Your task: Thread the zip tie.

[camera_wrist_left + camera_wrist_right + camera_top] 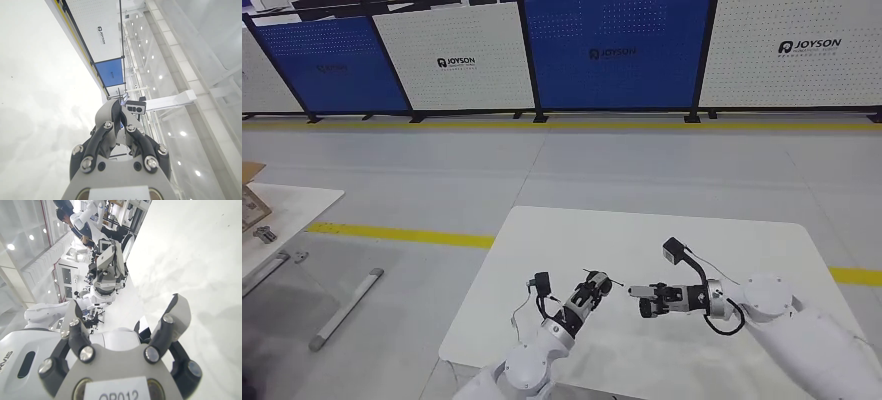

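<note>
The zip tie is a thin black strip that sticks out from the tips of my left gripper, which is shut on it. Seen from above, the left gripper hovers over the white table near its middle, with the zip tie showing as a fine dark line at its tip. My right gripper is open with nothing between its fingers, and faces the left gripper across a short gap. From above, the right gripper sits just right of the left one.
The table's front edge lies close behind the left arm. On the floor to the left stand a second table with small parts and a grey bar. Blue and white panels close off the back.
</note>
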